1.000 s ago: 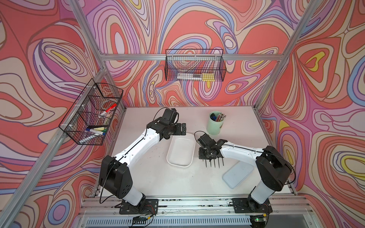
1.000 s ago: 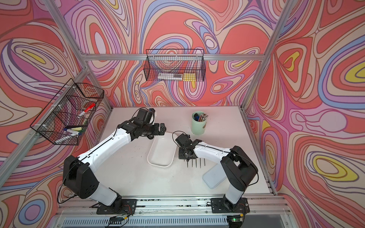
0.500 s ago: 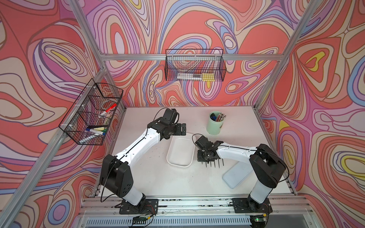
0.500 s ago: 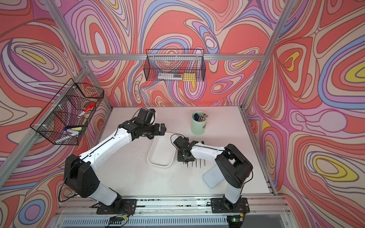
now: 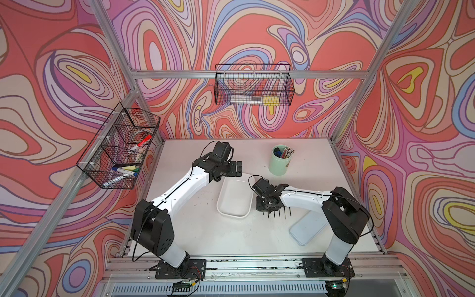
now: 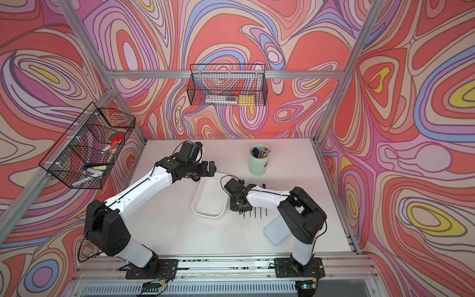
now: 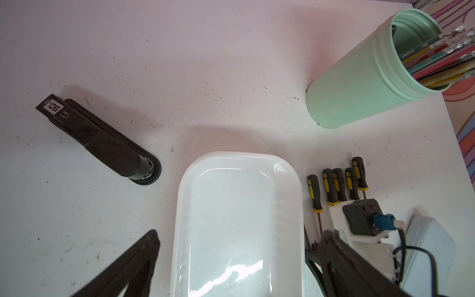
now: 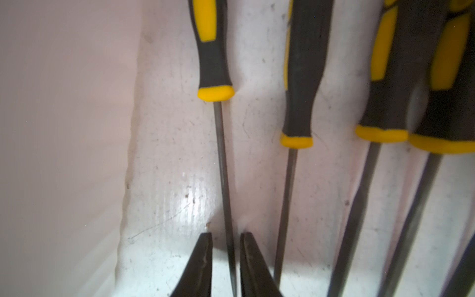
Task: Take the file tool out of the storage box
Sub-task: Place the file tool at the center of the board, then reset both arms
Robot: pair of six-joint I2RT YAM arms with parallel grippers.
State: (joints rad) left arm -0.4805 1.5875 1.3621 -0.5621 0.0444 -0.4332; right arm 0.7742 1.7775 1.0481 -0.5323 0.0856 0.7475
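right gripper [image 8: 226, 235] has loosened astride file [image 8: 222, 154], just beside storage box [image 5: 234, 198] rim

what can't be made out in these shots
files: handle ends cut by right wrist view's edge; in both top views the right arm covers most handles.
box: one end cut by left wrist view's edge.
lid: partly under the right arm in both top views.
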